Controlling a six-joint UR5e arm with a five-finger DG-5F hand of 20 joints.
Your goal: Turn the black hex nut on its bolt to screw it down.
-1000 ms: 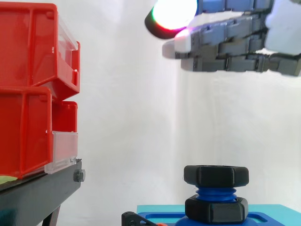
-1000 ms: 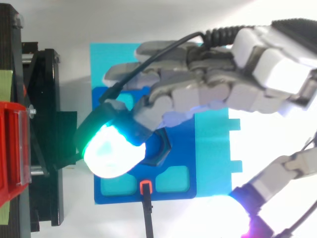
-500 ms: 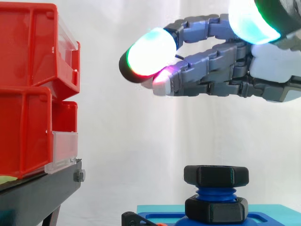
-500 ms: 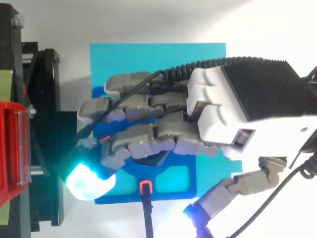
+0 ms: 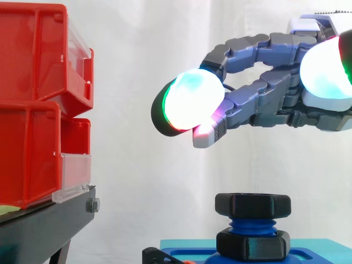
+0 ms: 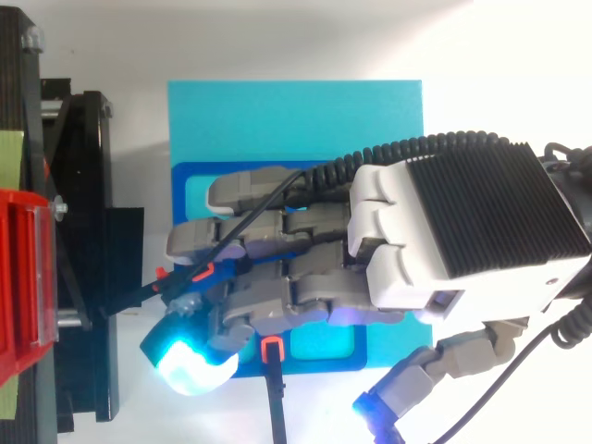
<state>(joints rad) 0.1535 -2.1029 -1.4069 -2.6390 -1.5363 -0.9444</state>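
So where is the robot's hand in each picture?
Side view: the hand is top right, up in the air above the black nut, not touching it.
Top view: the hand is in the middle and right, over the blue plate.
Shared landmark: the red bins at the left edge.

we see bright, even light on the white curtain (image 5: 132,165); the hand's (image 6: 462,231) glowing fingertips (image 5: 190,102) flare into white-cyan glare.
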